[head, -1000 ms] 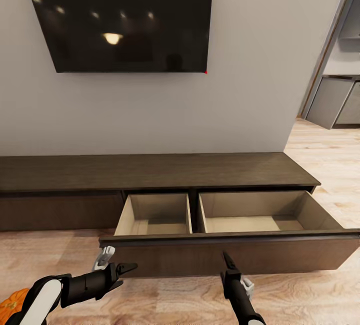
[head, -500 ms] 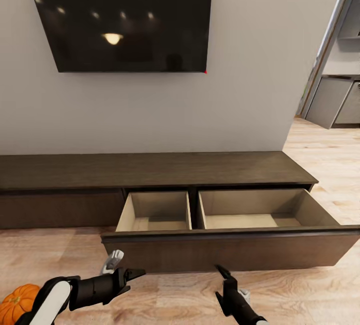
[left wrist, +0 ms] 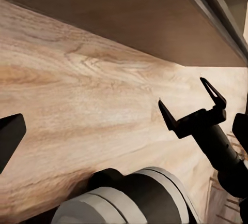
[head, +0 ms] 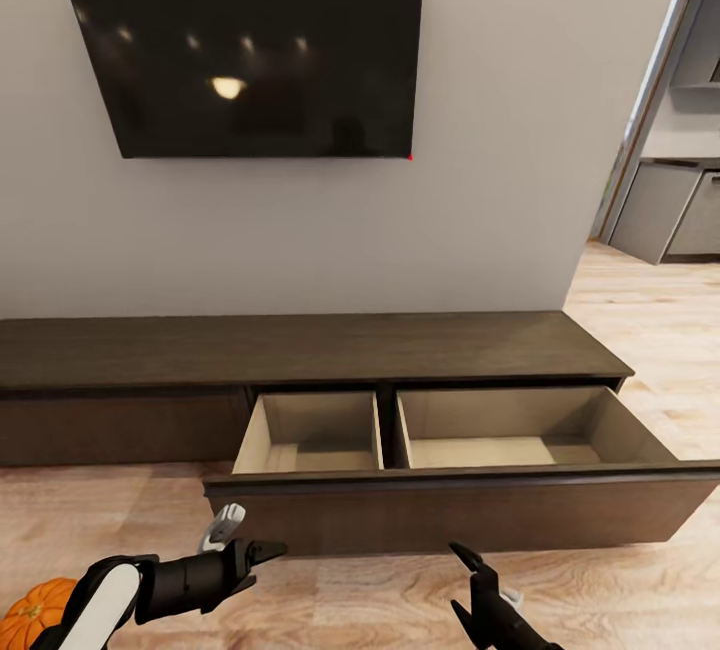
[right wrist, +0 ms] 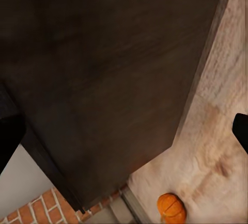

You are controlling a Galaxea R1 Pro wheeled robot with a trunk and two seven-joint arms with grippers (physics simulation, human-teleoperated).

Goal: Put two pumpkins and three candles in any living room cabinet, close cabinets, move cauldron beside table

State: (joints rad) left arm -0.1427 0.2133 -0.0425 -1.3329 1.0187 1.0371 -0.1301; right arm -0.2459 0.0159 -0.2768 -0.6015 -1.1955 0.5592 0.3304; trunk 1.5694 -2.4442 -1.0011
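cabinet [head: 300, 345]: long dark unit under the wall tv [head: 250, 40]; i see its wide drawer [head: 460, 515] pulled out, two pale compartments, both bare.
left gripper [head: 262, 552]: jaws spread, holding nothing, low over the floor [head: 380, 600] just before the drawer front.
right gripper [head: 468, 580]: spread too, empty (seen clearly from the left wrist camera).
pumpkin [head: 35, 610]: on the floor beside my left arm, well outside the drawer; the right wrist view shows a pumpkin on the floor by some brick.
progress: my read is early. drawer ready, nothing stowed. pumpkins, candles, closing and cauldron all remain.
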